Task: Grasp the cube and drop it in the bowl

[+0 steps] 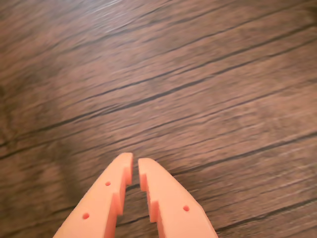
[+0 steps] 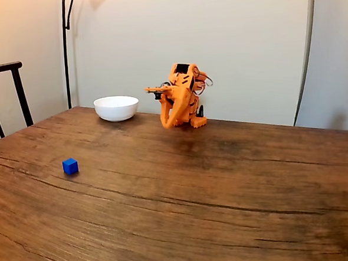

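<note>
Arm posture: I see the orange 3D-printed arm folded compactly at the far side of the counter, near the pale wall. I judge this no rest pose, as a reach has begun.

Jaws: in the wrist view the orange two-finger jaws enter from the bottom edge, tips nearly together with a thin slit between them. They hold nothing; below them lies bare wood grain.

Cube: the tiny bright-blue solid cube sits flat on the dark wood-grain counter, toward the left of the fixed view and nearer the camera than the arm. It is well apart from the arm and stands alone, so I judge any side is open for approach.

Bowl: the plain round glossy white bowl stands upright at the far left of the counter in the fixed view, just beside the arm base and well apart from the cube. I judge this placement keeps the drop inside a short swing.

Edges: the bowl sits near the counter's far edge; the cube sits toward the left edge.

Open room: the surface between arm, cube and bowl is bare wood. A dark chair back stands off the counter at left.

Next requirement: I must widen the jaws before descending on the cube.
</note>
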Controlling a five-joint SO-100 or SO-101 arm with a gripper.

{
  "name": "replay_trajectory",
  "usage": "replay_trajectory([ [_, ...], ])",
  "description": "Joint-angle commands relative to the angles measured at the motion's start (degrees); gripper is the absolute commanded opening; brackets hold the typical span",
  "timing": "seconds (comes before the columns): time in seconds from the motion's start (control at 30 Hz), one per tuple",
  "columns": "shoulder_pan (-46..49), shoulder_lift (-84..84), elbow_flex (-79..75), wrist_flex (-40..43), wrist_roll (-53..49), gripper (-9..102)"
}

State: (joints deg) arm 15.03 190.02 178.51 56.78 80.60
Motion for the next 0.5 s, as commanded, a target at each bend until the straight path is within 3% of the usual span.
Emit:
replay_trajectory([
  [0.0, 2.5, 0.2, -3.8, -0.4, -0.1, 1],
  [0.47, 15.8, -0.2, -15.6, -1.0, 4.4, 1],
])
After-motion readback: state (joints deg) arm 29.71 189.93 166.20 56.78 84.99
